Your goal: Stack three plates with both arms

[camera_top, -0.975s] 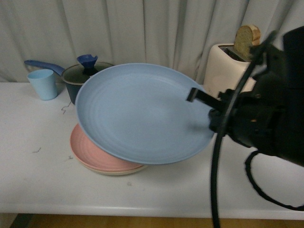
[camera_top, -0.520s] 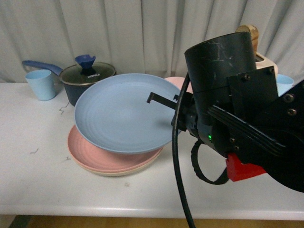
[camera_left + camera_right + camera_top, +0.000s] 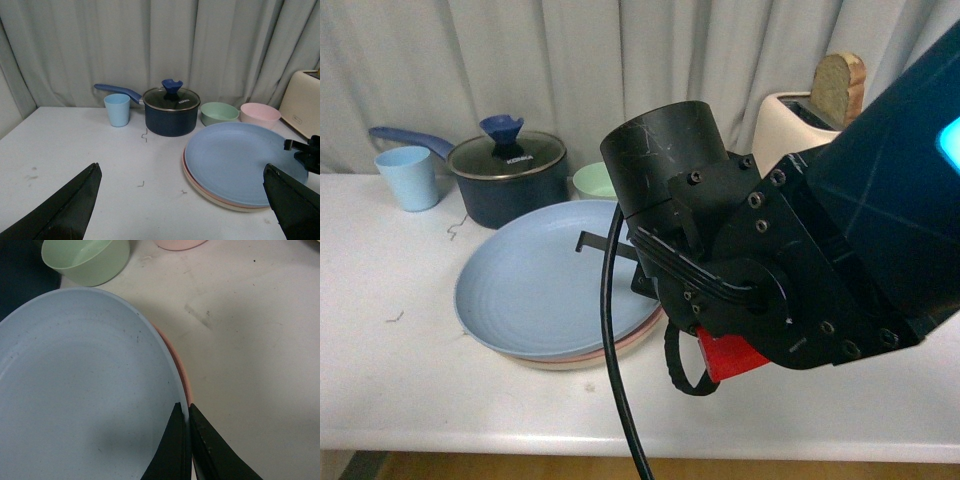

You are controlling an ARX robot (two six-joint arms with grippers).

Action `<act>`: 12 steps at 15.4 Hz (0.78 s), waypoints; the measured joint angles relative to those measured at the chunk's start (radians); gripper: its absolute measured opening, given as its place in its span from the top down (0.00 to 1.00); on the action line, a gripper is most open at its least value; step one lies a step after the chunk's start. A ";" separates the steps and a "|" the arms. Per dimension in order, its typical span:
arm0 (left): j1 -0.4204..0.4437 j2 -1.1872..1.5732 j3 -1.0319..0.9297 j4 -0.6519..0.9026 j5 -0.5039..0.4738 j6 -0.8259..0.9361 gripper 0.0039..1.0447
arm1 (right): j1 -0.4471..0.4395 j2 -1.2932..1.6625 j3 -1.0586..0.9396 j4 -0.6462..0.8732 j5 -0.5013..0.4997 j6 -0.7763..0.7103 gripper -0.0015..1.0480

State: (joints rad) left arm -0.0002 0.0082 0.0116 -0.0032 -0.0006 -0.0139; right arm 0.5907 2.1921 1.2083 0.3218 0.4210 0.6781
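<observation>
The blue plate (image 3: pixel 535 290) sits left of centre in the front view, resting on the pink plate (image 3: pixel 181 371). The beige plate (image 3: pixel 220 205) is lowest in the pile on the white table (image 3: pixel 410 390). The right gripper (image 3: pixel 185 409) is clenched on the blue plate's rim, which runs between its two fingers. The right arm (image 3: pixel 770 270) fills the centre and right of the front view. The left gripper (image 3: pixel 181 169) grasps nothing, its fingers (image 3: pixel 75 200) spread wide. A dark pot (image 3: pixel 515 180) and a green bowl (image 3: pixel 595 180) stand behind the pile.
</observation>
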 joint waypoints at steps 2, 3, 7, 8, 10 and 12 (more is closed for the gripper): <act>0.000 0.000 0.000 0.000 0.000 0.000 0.06 | 0.000 0.018 0.046 -0.033 0.021 0.007 0.97; 0.000 0.000 0.000 0.000 0.000 0.000 0.06 | 0.000 0.020 0.064 -0.054 0.029 0.010 0.97; 0.000 0.000 0.000 0.000 0.000 0.000 0.06 | -0.002 0.040 0.092 -0.099 0.045 0.034 0.76; 0.000 0.000 0.000 0.000 0.000 0.000 0.06 | -0.002 0.040 0.092 -0.090 0.031 0.041 0.66; 0.000 0.000 0.000 0.000 0.000 0.000 0.06 | -0.002 -0.043 -0.031 0.024 -0.058 0.051 0.40; 0.000 0.000 0.000 0.000 0.000 0.000 0.06 | -0.014 -0.235 -0.209 0.139 -0.183 0.067 0.17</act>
State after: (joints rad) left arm -0.0002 0.0082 0.0116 -0.0032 -0.0006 -0.0139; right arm 0.5762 1.9575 0.9997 0.4610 0.2379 0.7448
